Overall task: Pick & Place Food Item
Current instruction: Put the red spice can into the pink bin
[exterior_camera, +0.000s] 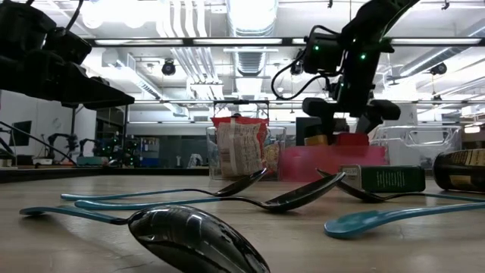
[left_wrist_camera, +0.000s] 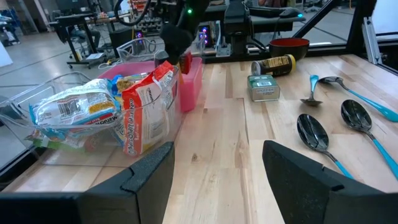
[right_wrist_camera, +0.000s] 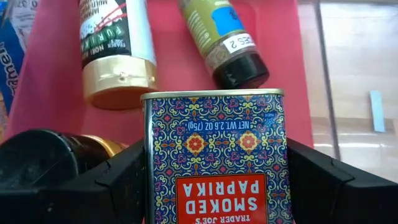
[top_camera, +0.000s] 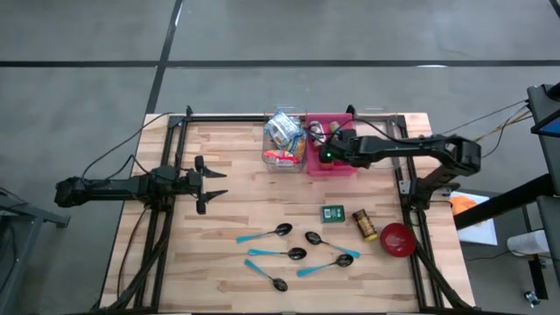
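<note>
Right gripper (right_wrist_camera: 214, 180) is pinching the blue patterned smoked paprika tin (right_wrist_camera: 214, 162) over the pink plastic bin (right_wrist_camera: 56, 68). Probably light and rigid but slick metal, so squeeze the flat sides. Left gripper (left_wrist_camera: 214, 168) idles spread above the desk (left_wrist_camera: 211, 143).

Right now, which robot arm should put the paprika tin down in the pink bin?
The right. Its gripper already has its jaws around the paprika tin above the pink bin. The left gripper waits far across the table.

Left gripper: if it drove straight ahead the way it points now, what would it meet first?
Probably nothing on the bare table: the open left gripper aims between the clear bin and the spoons; depth is unclear.
</note>
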Controlling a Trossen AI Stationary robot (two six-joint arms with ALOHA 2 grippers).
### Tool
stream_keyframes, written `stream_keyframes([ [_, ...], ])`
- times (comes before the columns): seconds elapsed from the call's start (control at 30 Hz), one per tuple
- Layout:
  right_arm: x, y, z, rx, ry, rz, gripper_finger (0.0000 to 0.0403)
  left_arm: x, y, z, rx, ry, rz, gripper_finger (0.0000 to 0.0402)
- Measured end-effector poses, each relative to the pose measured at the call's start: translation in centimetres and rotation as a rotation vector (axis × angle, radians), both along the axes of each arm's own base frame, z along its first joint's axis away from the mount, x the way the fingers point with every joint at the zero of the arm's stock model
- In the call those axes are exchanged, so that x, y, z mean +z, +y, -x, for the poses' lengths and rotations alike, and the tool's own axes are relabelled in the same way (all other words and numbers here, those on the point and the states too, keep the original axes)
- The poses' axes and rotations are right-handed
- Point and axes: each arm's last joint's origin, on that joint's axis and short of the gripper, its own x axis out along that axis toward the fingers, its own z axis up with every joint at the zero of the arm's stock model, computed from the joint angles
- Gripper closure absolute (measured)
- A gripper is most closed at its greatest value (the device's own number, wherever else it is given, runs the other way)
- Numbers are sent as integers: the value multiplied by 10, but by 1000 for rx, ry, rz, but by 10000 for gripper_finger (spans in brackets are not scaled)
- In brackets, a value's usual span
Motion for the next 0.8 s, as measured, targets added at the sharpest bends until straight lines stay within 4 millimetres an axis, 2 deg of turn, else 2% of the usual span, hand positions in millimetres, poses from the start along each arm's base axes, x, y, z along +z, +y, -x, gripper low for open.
stream_keyframes([
  [0.23, -6, -1, -3, 7, 13, -13, 105, 0, 0, 0, -1, 0, 0, 158],
  [0.5, -7, -1, -3, 11, 21, -17, 122, 0, 0, 0, -1, 0, -1, 158],
  [0.7, -7, -1, -2, 12, 32, -15, 70, 0, 0, 0, -1, 1, -3, 158],
  [0.8, -6, -1, -2, 13, 32, -15, 60, 0, 0, 0, -1, 0, -3, 158],
])
